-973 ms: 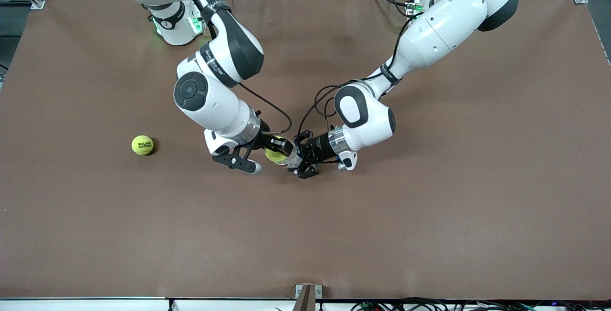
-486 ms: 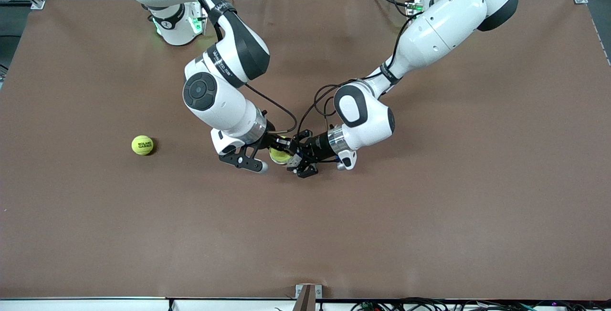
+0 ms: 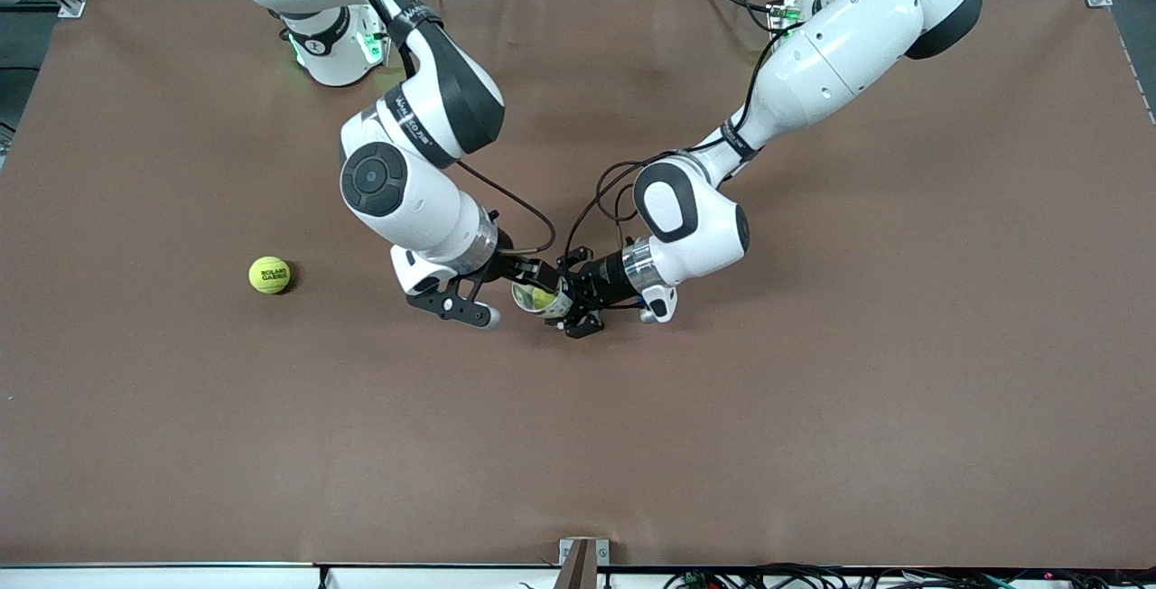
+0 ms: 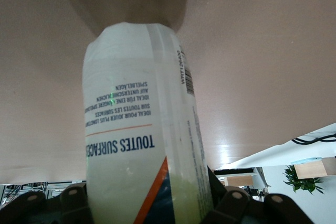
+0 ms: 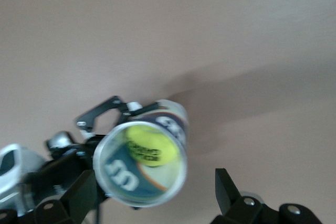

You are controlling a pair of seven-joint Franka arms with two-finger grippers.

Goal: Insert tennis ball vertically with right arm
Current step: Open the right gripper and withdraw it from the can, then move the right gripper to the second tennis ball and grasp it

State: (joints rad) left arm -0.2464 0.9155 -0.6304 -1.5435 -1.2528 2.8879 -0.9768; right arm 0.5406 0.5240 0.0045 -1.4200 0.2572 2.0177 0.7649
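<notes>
My left gripper (image 3: 562, 303) is shut on a clear tennis ball can (image 3: 540, 298) with a blue, white and orange label and holds it tilted above the middle of the table. In the left wrist view the can (image 4: 139, 129) fills the space between the left gripper's (image 4: 149, 209) fingers. A yellow tennis ball (image 5: 150, 145) lies inside the can (image 5: 118, 174), seen through its open top. My right gripper (image 5: 155, 195) is open and empty right above the can's mouth; in the front view it (image 3: 522, 278) hangs over the can.
A second yellow tennis ball (image 3: 269, 274) lies on the brown table (image 3: 813, 408) toward the right arm's end. Both forearms meet over the table's middle, and the left gripper's black parts (image 5: 97, 115) sit close beside the can.
The right gripper let go of the ball at the can's mouth. The ball now sits inside the can and the right gripper's fingers stand apart, empty. The left arm barely moved.
</notes>
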